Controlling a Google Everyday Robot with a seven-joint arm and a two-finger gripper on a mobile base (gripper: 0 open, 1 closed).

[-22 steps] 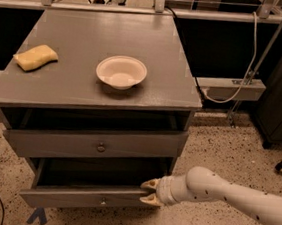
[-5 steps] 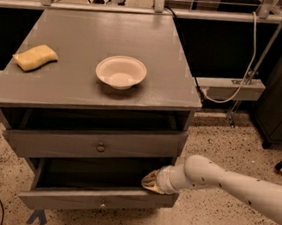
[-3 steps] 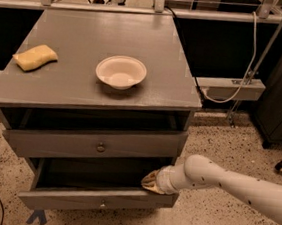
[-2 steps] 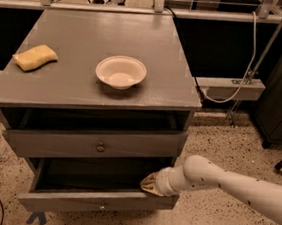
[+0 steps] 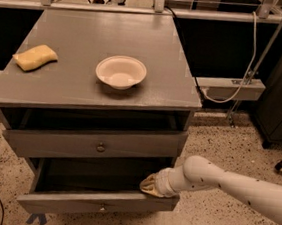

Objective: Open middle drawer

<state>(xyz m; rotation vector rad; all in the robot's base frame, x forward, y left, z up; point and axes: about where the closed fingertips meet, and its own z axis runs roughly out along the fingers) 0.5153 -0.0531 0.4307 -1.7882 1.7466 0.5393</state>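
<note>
Camera view, arm (image 5: 234, 184) stretched low from right, claw (image 5: 149, 186) at bottom drawer (image 5: 70, 206)

We see a grey cabinet (image 5: 88, 43) whose middle drawer (image 5: 52, 145) is the same grey, with a brass knob (image 5: 100, 147). The bowl (image 5: 120, 72) is white and the sponge (image 5: 35, 57) yellow. The tan gripper (image 5: 151, 185), at the grey lower drawer's (image 5: 70, 206) front edge, ends a white, dark-specked arm (image 5: 224, 183). The floor (image 5: 220, 223) is beige with dark speckles.

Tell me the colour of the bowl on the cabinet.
The bowl is white, clear in the camera view. The claw is at the lower drawer, front right.
</note>
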